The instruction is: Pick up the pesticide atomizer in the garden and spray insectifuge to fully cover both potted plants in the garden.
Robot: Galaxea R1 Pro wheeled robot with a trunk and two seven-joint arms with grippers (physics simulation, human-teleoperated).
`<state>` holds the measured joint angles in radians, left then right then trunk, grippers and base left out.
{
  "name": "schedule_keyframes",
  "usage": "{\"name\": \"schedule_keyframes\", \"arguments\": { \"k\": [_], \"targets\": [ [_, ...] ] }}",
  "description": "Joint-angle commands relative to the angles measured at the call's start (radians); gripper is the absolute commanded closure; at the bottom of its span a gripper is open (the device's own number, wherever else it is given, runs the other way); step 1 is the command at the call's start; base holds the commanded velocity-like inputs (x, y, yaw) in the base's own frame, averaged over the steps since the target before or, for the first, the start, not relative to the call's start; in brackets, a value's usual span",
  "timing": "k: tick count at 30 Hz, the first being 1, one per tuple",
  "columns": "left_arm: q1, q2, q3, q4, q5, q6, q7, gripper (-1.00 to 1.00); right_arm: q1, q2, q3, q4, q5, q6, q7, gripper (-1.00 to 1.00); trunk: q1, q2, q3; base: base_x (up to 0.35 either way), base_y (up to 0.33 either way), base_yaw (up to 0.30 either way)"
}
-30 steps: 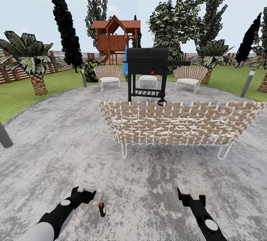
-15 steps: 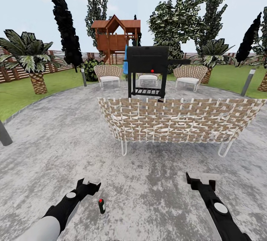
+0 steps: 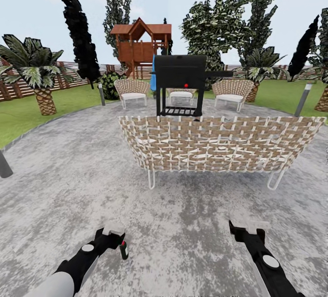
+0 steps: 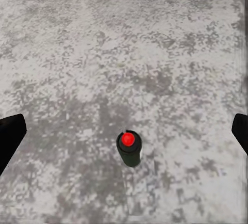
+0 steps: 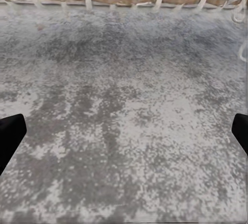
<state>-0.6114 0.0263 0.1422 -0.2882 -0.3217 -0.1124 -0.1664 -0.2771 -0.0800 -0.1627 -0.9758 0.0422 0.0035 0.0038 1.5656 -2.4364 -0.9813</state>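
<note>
The pesticide atomizer (image 3: 123, 250) stands upright on the stone patio (image 3: 54, 174), now just beside the left gripper (image 3: 112, 237), which has closed in on it over the last second. It looks dark green with a red top (image 4: 128, 140); its label is hard to make out. Both grippers' jaws are spread wide, the right gripper (image 3: 248, 231) over bare stone near the wicker sofa (image 3: 218, 148).
</note>
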Motion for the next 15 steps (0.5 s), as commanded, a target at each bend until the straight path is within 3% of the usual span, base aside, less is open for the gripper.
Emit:
{"name": "schedule_keyframes", "arguments": {
  "k": [1, 8, 12, 15],
  "targets": [
    [-0.001, 0.000, 0.008, 0.002, -0.010, -0.004, -0.006, -1.00, -0.001, -0.001, -0.001, 0.000, 0.004, 0.001, 0.000, -1.00, 0.004, -0.008, -0.004, 0.000, 0.000, -0.217],
    [-0.001, 0.009, 0.008, 0.004, -0.010, -0.009, -0.006, -1.00, -0.001, -0.001, -0.001, -0.001, 0.004, 0.001, 0.001, -1.00, 0.031, -0.057, -0.022, 0.000, 0.000, -0.264],
    [0.001, 0.011, 0.012, 0.007, -0.007, -0.078, -0.004, -1.00, -0.001, -0.002, -0.003, -0.002, 0.004, 0.000, -0.001, -1.00, 0.036, -0.064, -0.034, 0.000, 0.000, -0.265],
    [0.001, 0.013, 0.013, 0.010, -0.007, -0.110, -0.001, -1.00, -0.001, -0.001, -0.002, -0.003, 0.004, 0.000, -0.002, -1.00, 0.037, -0.065, -0.045, 0.000, 0.000, -0.097]
  ]
}}
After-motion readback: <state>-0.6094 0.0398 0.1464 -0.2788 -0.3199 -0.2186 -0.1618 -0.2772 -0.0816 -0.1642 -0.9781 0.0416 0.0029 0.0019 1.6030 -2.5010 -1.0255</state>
